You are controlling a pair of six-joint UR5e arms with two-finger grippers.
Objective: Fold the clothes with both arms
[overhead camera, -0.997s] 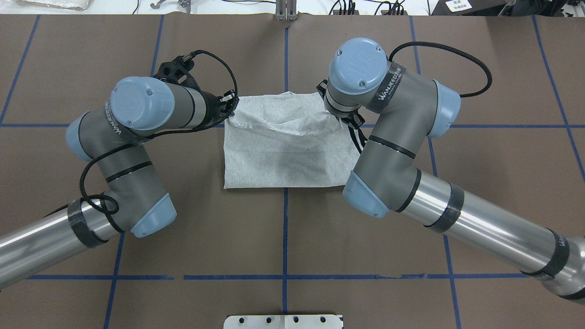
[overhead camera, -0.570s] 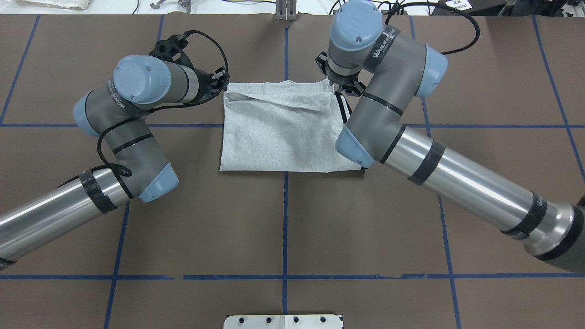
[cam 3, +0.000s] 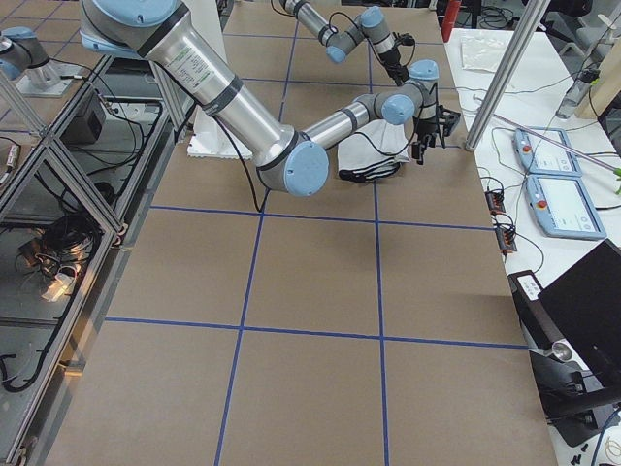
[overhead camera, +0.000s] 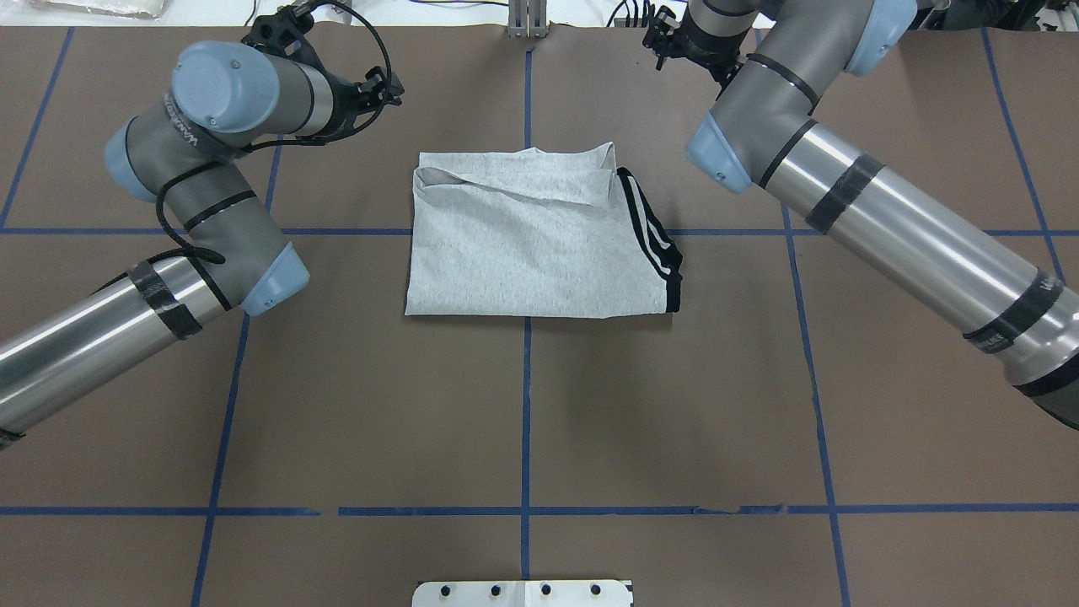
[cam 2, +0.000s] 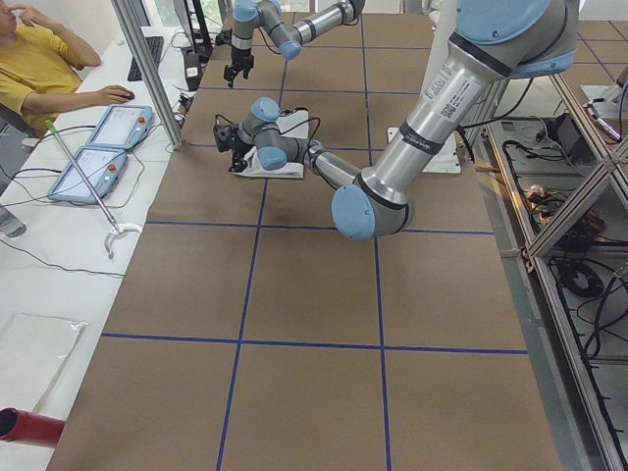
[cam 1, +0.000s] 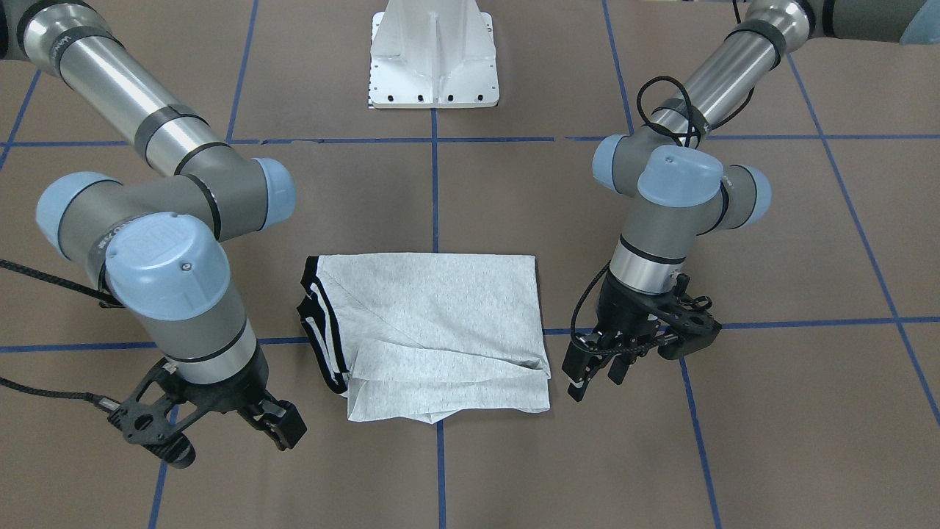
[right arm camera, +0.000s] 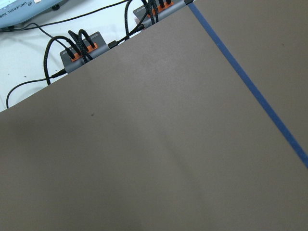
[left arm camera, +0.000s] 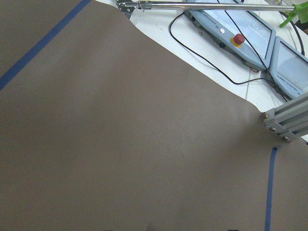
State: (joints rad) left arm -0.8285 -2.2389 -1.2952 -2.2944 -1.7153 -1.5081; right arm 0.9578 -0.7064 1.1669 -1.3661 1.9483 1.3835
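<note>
Heather-grey short-sleeved T-shirt with black stripes (overhead camera: 523, 253) now lies free on the brown paper tabletop with blue tape lines (overhead camera: 379, 405), folded into a flat rectangle across the centre line. A second ago both arms were carrying its lifted edge toward the far side, one corner pinched in each. Since then they have laid that edge down, let go and pulled away. I judge this fold complete. What remains is either one more fold or some tidying, because the top layer's far edge sits rumpled, with a diagonal crease running from its far left corner.

Working left to right in the overhead view, the black two-finger left end effector (overhead camera: 381, 87) hangs raised beyond the shirt's far left corner, clear of the cloth. Its jaws are parted and it holds nothing. The shirt lies between the two tools and nearer the robot than either, with its black-striped side facing the robot's right. The black right end effector (cam 1: 275, 427) hangs off the far right corner, also apart from the cloth and empty. Its jaws stand wide open.
</note>
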